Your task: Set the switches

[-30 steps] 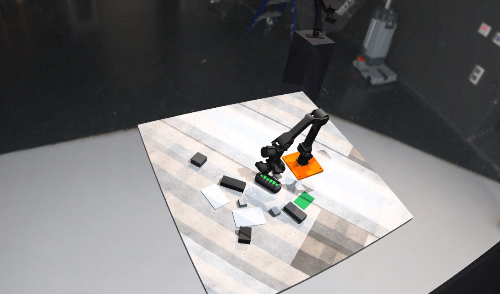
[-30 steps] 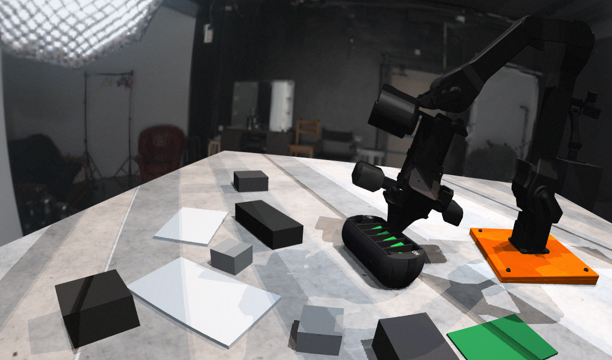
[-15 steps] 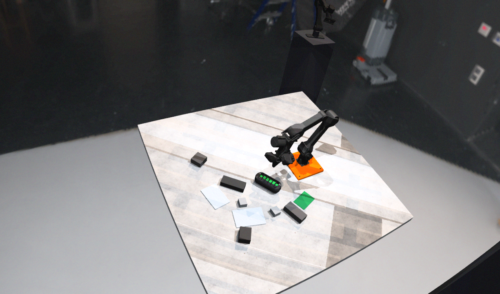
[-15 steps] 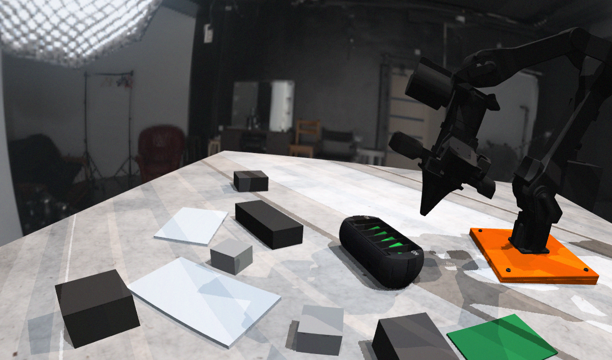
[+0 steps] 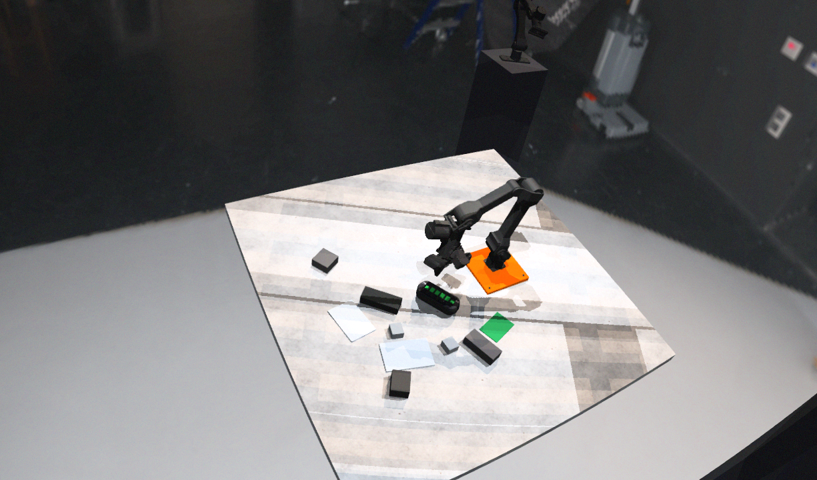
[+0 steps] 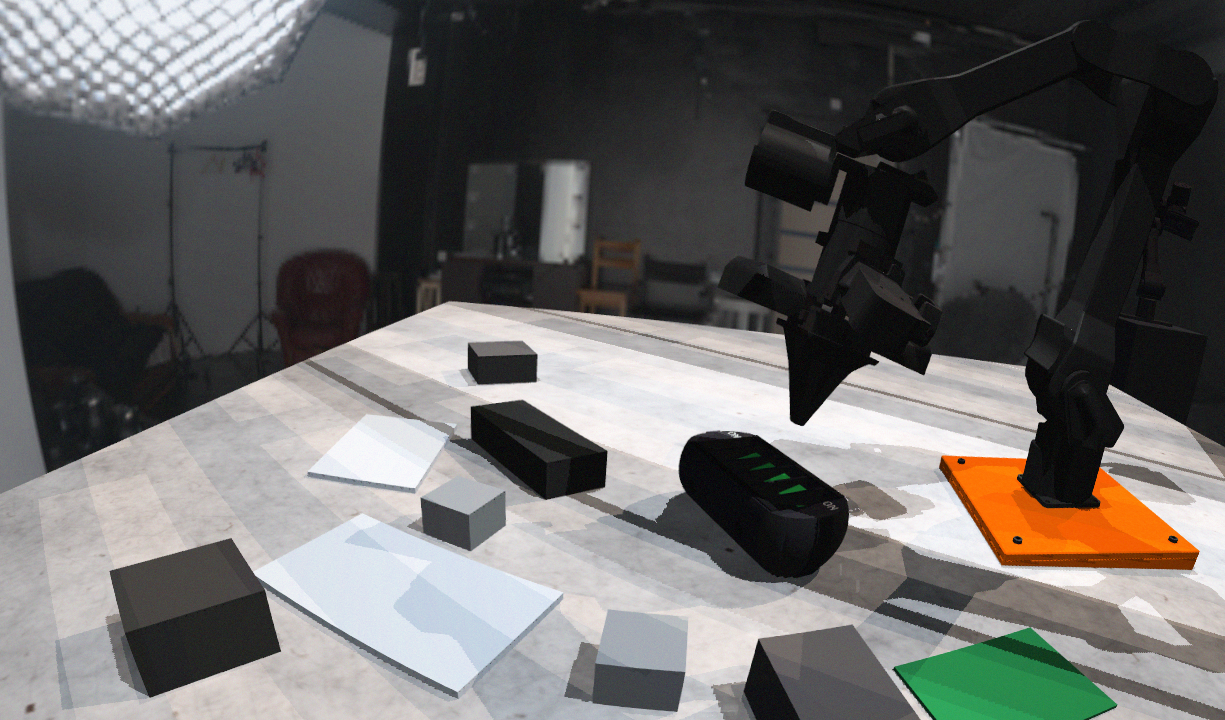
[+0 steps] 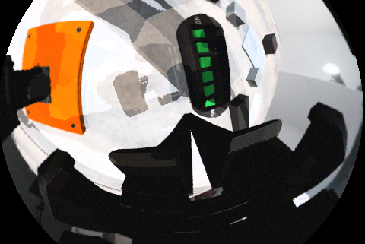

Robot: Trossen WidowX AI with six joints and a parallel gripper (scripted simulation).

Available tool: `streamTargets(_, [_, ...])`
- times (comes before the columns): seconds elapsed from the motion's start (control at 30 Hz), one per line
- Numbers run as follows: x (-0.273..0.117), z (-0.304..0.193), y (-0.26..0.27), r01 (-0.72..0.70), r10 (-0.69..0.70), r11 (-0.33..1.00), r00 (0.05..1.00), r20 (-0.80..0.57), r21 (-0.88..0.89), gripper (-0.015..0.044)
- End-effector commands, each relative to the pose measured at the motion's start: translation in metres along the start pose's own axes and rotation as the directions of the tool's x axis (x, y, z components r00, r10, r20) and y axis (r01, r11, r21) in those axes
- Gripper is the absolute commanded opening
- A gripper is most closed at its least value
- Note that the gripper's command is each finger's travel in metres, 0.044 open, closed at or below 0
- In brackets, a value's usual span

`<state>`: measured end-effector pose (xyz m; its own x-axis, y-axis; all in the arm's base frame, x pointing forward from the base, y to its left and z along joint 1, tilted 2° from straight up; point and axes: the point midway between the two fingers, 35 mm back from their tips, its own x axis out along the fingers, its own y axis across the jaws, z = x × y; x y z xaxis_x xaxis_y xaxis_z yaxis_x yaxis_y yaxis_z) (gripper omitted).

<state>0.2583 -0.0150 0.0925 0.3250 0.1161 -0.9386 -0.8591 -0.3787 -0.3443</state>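
The dark grey controller unit (image 5: pixel 437 298) (image 6: pixel 740 510) (image 7: pixel 223 70) rests on the bench with its rocker switches facing up. In the wrist view, six green switch ends show in a row along the unit, on the side toward the orange base plate. The end nearest my fingers looks partly dark. I cannot tell surely which ends are pressed down. "ON" marks show at both ends of the unit. The label on the underside is hidden. My gripper (image 5: pixel 437 273) (image 6: pixel 799 421) (image 7: pixel 188 116) is shut and empty, above and just beyond the unit in the exterior view, not touching it.
The orange base plate (image 5: pixel 505 281) (image 6: pixel 1104 537) (image 7: pixel 65 52) carries the arm. A long black block (image 5: pixel 380 300) (image 6: pixel 540 447) lies beside the unit. A green sheet (image 5: pixel 497 327) (image 6: pixel 1005 673), a dark block (image 5: pixel 482 347), small grey cubes and pale plates (image 6: pixel 410 600) lie around it.
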Motion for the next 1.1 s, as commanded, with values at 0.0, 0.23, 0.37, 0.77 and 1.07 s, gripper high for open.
streamTargets(0.0, [0.003,-0.004,-0.006,0.006,-0.005,0.998,1.0,0.021,-0.061,0.0])
streamTargets(0.23, [0.003,-0.004,-0.006,0.006,-0.005,0.998,1.0,0.021,-0.061,0.0])
streamTargets(0.37, [0.003,-0.004,-0.006,0.003,-0.002,0.999,1.0,0.017,-0.053,0.0])
streamTargets(0.77, [-0.006,0.057,-0.047,-0.216,0.218,0.975,0.975,0.034,-0.056,0.0])
streamTargets(1.07, [-0.011,0.081,-0.057,-0.281,0.282,0.958,0.959,0.008,-0.064,0.0])
